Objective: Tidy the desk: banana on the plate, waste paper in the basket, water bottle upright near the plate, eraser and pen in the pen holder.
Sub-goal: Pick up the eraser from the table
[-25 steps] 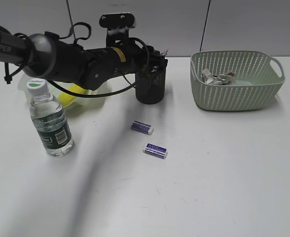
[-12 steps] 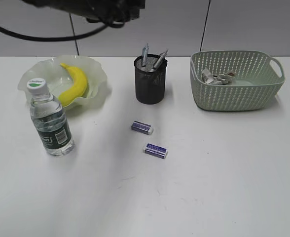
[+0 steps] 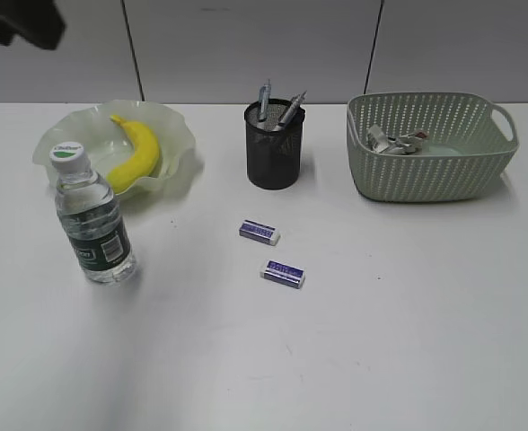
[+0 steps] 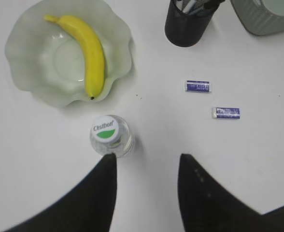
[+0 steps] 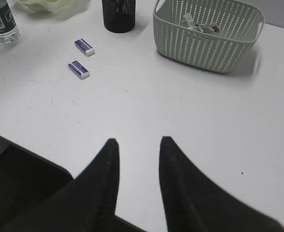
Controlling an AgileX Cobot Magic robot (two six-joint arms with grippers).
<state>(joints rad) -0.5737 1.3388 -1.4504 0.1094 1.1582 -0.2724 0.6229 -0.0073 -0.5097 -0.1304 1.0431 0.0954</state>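
The banana (image 3: 136, 151) lies in the wavy green plate (image 3: 179, 171). The water bottle (image 3: 93, 220) stands upright in front of the plate. The black mesh pen holder (image 3: 273, 148) holds pens (image 3: 277, 106). Two purple-and-white erasers (image 3: 259, 233) (image 3: 283, 273) lie on the desk (image 3: 381, 323). Waste paper (image 3: 395, 140) lies in the basket (image 3: 430, 175). My left gripper (image 4: 147, 157) is open and empty, high above the desk beside the bottle (image 4: 110, 135). My right gripper (image 5: 138, 141) is open and empty above the desk's near edge. A bit of the left arm (image 3: 17, 22) shows at the exterior view's top left.
A grey panelled wall (image 3: 246, 45) runs behind the desk. The desk's near edge and a dark drop (image 5: 16, 179) show at the lower left of the right wrist view.
The left arm has pulled back from the pen holder, rising up and to the left, almost out of the exterior view. The pens stand in the holder.
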